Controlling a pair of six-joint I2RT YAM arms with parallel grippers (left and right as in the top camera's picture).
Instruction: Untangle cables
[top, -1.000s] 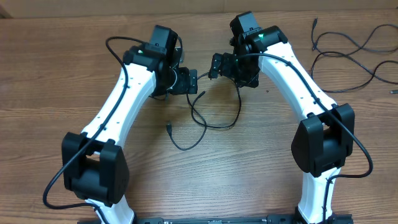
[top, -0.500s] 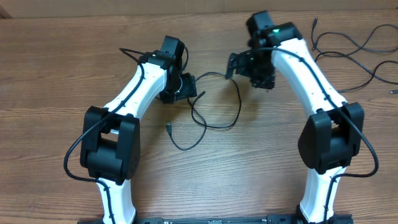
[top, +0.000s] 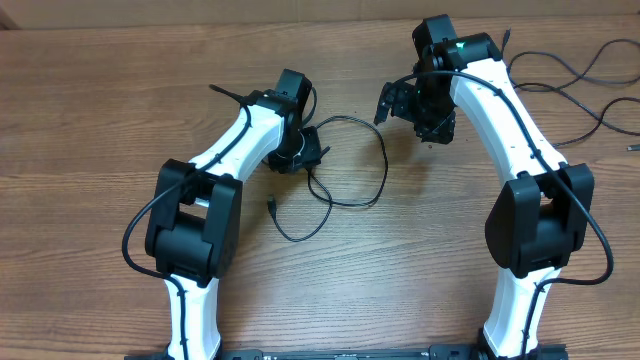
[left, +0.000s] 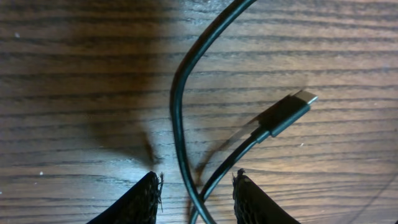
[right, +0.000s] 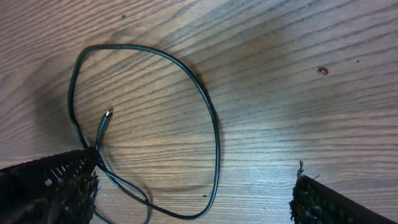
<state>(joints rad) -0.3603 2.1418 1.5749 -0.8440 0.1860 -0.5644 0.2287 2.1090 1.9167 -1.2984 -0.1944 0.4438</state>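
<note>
Low in the left wrist view, the left pincer (left: 196, 186) stands half-spread astride a black cable (left: 177, 93) near its USB-C plug (left: 289, 112), not pinching it. Further right, the right pincer (right: 196, 177) gapes, released, over the cable's loop on the wooden tabletop (right: 311, 93).

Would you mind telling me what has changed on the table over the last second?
The left tool shifted slightly right and toward the robot's base, and its jaws narrowed around the cable, not yet clamping it. The right tool drew back to the right, wide open, holding nothing. The cable and the spare cables at the far right lie much as before.
</note>
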